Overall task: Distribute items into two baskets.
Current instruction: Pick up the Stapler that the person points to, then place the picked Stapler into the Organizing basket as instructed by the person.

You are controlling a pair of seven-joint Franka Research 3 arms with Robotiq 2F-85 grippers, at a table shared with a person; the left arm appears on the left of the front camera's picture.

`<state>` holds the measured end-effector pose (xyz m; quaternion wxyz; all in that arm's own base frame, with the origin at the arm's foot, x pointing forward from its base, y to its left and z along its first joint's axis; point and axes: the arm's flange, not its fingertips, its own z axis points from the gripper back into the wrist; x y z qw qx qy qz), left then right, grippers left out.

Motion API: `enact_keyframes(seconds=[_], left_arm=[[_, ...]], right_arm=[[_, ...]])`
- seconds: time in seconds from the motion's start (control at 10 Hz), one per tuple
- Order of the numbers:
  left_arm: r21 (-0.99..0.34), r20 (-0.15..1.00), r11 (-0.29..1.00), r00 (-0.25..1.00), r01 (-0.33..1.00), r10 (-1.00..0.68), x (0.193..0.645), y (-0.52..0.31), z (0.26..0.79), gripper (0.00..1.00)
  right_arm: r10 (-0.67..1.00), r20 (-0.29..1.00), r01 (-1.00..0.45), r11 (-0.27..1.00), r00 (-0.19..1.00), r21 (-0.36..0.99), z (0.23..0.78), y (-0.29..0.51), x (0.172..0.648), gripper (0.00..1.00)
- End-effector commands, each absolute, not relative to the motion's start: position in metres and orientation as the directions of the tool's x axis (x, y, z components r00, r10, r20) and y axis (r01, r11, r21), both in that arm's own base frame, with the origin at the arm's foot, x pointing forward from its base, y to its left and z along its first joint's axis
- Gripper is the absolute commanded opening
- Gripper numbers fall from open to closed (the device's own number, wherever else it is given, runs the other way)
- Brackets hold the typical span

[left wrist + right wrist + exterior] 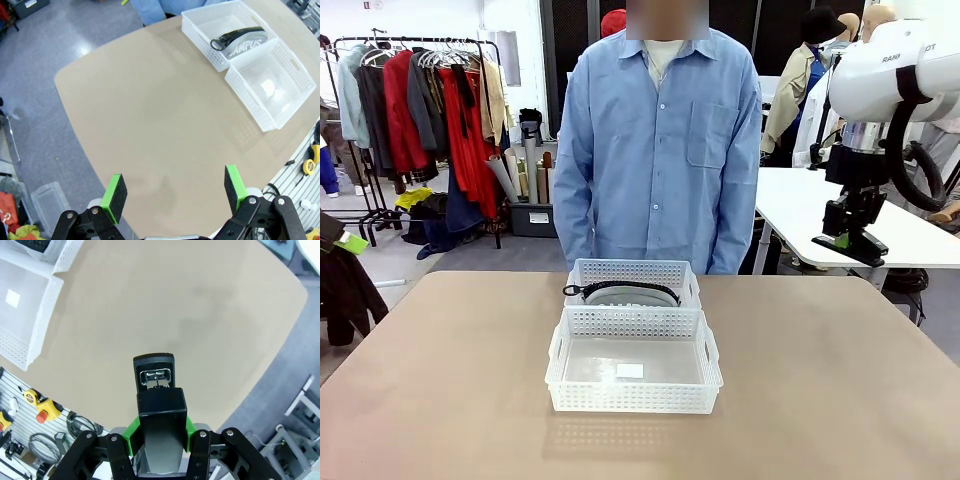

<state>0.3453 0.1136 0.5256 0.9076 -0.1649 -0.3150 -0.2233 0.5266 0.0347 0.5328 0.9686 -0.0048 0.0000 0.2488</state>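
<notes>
Aloft | right end effector [159, 432] clamps stapler [156, 385] | left end effector [174, 189] wide, bare

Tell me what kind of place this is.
Probably a robotics lab or workshop: a clothes rack stands behind the table, tape measures and cables lie on a side bench, and more white tables stand behind.

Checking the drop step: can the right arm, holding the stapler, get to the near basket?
Probably yes. The right gripper is shut on the stapler above bare table, and the near basket is open-topped, nothing covering it.
</notes>
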Motion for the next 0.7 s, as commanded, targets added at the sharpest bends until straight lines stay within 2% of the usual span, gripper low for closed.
enact_keyframes(seconds=[0.0,0.6], left_arm=[[-0.159,0.649,0.841,0.697,0.517,-0.306,0.3446,0.1132,0.5248,1.0],[-0.159,0.649,0.841,0.697,0.517,-0.306,0.3446,0.1132,0.5248,1.0]], right_arm=[[0.479,-0.005,-0.479,0.878,0.878,-0.013,0.5345,0.0354,0.5261,0.27],[0.479,-0.005,-0.479,0.878,0.878,-0.013,0.5345,0.0354,0.5261,0.27]])
